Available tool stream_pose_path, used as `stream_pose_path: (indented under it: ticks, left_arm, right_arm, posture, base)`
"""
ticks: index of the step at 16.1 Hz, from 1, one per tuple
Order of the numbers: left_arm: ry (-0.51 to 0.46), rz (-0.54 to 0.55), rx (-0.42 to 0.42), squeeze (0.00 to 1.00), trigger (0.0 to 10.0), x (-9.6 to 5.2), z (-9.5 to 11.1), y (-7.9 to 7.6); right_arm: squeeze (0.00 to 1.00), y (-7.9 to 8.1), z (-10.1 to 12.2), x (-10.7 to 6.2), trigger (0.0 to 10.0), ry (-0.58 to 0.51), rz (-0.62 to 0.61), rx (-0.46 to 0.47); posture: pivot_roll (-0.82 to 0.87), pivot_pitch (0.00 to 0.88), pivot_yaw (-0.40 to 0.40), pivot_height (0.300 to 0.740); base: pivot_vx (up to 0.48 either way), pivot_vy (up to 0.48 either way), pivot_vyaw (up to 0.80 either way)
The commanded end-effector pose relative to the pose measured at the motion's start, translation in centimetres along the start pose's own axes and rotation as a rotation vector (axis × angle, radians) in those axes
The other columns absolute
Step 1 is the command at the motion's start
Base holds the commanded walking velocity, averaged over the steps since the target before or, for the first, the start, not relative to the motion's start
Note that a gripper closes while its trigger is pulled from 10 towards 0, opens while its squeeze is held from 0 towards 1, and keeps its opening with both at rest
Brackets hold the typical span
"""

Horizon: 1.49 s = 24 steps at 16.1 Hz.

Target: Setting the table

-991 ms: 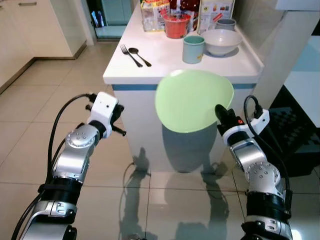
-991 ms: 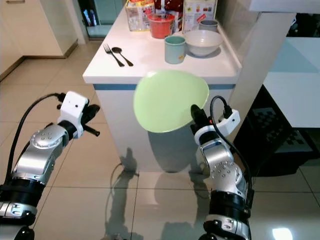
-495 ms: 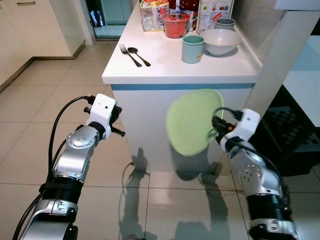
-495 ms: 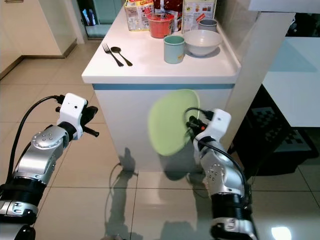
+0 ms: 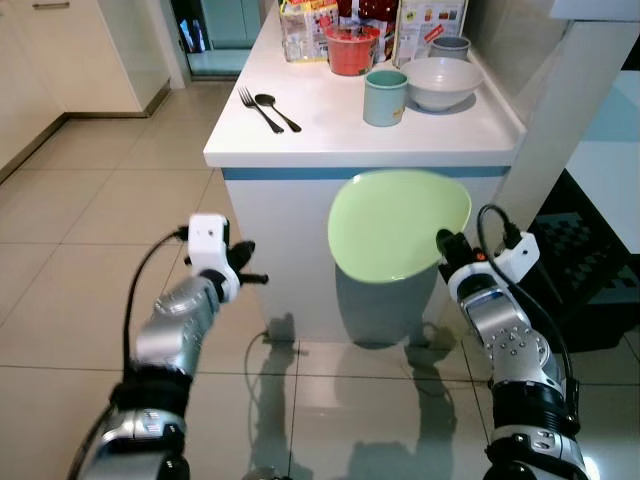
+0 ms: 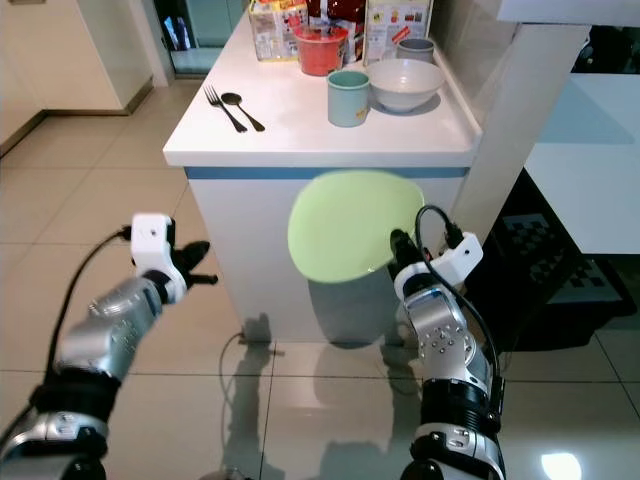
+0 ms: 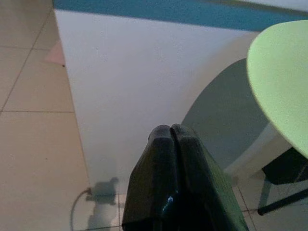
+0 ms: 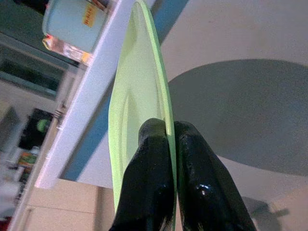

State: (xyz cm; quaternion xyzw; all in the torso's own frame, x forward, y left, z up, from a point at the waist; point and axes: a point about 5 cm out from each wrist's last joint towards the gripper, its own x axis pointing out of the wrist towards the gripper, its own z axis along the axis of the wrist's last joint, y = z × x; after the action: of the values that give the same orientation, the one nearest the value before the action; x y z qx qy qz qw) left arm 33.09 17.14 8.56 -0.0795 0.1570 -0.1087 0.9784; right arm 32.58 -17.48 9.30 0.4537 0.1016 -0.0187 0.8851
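The green plate (image 5: 398, 224) is back up and nearly level — half a second ago it was swung down on edge in front of the counter's white side, and now the right gripper (image 5: 446, 244) has rotated it flat again, face up, just below the counter (image 5: 320, 140) edge. That reads like a recovery of the carrying pose, so the plate looks ready to be lifted over the edge and set down, though it is not yet on the surface. The right gripper's two black fingers (image 8: 154, 173) are clamped on the rim, one on each face. The plate itself is a plain pale green disc with a shallow raised rim, smooth and empty, casting a round shadow on the white panel behind. The left gripper (image 5: 247, 262) has dropped a little lower, its fingers pressed together on nothing. Up top, the fork (image 5: 259, 108), spoon (image 5: 277, 110), blue cup (image 5: 385, 97) and white bowl (image 5: 441, 82) wait.
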Motion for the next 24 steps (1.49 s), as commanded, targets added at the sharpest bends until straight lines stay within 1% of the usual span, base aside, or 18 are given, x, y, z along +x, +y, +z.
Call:
stream_pose_path:
  ticks: [1,2,3,5,6,7,9,11,14,16,19,20,23,24]
  left_arm:
    - [-0.049,-0.007,0.027,0.0,10.0,-0.1,1.1,-0.4]
    - [-0.056,-0.017,0.036,0.0,10.0,-0.1,1.2,-0.6]
    - [-0.076,-0.031,0.044,0.0,10.0,0.0,2.0,-1.1]
    - [-0.098,-0.039,0.085,0.0,10.0,0.2,2.6,-1.5]
    - [-0.108,-0.049,0.077,0.0,10.0,0.2,2.9,-1.9]
    - [-0.109,-0.067,0.036,0.0,10.0,0.2,3.0,-2.3]
    - [-0.101,-0.067,0.054,0.0,10.0,0.2,2.6,-2.6]
    - [-0.112,-0.068,0.068,0.0,10.0,0.0,2.5,-2.8]
    - [-0.137,-0.073,0.095,0.0,10.0,0.0,3.0,-3.2]
    - [-0.15,-0.083,0.145,0.0,10.0,-0.1,3.1,-3.5]
    - [-0.146,-0.076,0.158,0.0,10.0,-0.1,3.1,-3.6]
    - [-0.156,-0.077,0.157,0.0,10.0,-0.2,3.1,-3.6]
    - [-0.189,-0.089,0.214,0.0,10.0,-0.2,3.5,-4.1]
    - [-0.204,-0.091,0.216,0.0,10.0,-0.2,3.8,-4.3]
  right_arm:
    - [0.0,0.7,0.1,0.2,10.0,0.0,0.035,-0.04]
    - [0.0,0.7,0.0,0.2,10.0,0.004,0.036,-0.053]
    - [0.0,0.6,-0.2,0.2,10.0,0.01,0.037,-0.043]
    - [0.0,0.6,-0.4,0.3,10.0,0.011,0.037,-0.047]
    - [0.0,0.7,-0.4,0.3,10.0,0.014,0.042,-0.042]
    - [0.0,0.8,-0.5,0.3,10.0,0.015,0.046,-0.018]
    - [0.0,1.2,-0.4,0.4,10.0,0.011,0.061,-0.005]
    - [0.0,1.6,-0.4,0.4,10.0,0.014,0.077,-0.015]
    - [0.0,1.6,-0.4,0.6,10.0,0.019,0.081,-0.029]
    - [0.0,1.6,-0.6,0.5,10.0,0.025,0.082,-0.041]
    - [0.0,1.6,-0.8,0.4,10.0,0.032,0.086,-0.067]
    - [0.0,1.6,-0.9,0.4,10.0,0.036,0.088,-0.072]
    - [0.0,1.5,-1.2,0.4,10.0,0.046,0.089,-0.089]
    - [0.0,1.6,-1.3,0.4,10.0,0.049,0.095,-0.103]
  posture:
    - [0.08,0.0,0.025,0.74]
    - [0.08,0.0,0.025,0.74]
    - [0.08,0.0,0.026,0.74]
    - [0.08,0.0,0.026,0.74]
    - [0.08,0.0,0.025,0.74]
    - [0.08,0.0,0.026,0.74]
    - [0.08,0.0,0.022,0.74]
    - [0.08,0.0,0.022,0.74]
    - [0.08,0.0,0.017,0.74]
    - [0.08,0.0,0.017,0.74]
    - [0.08,0.0,0.019,0.74]
    - [0.08,0.0,0.019,0.74]
    - [0.07,0.0,0.019,0.74]
    - [0.07,0.0,0.018,0.74]
  base:
    - [0.0,0.0,0.0]
    - [0.0,0.0,0.0]
    - [0.0,0.0,0.0]
    - [0.0,0.0,0.0]
    - [0.0,0.0,0.0]
    - [0.0,0.0,0.0]
    - [0.0,0.0,0.0]
    - [0.0,0.0,0.0]
    - [0.0,0.0,0.0]
    - [0.0,0.0,0.0]
    - [0.0,0.0,0.0]
    - [0.0,0.0,0.0]
    - [0.0,0.0,0.0]
    - [0.0,0.0,0.0]
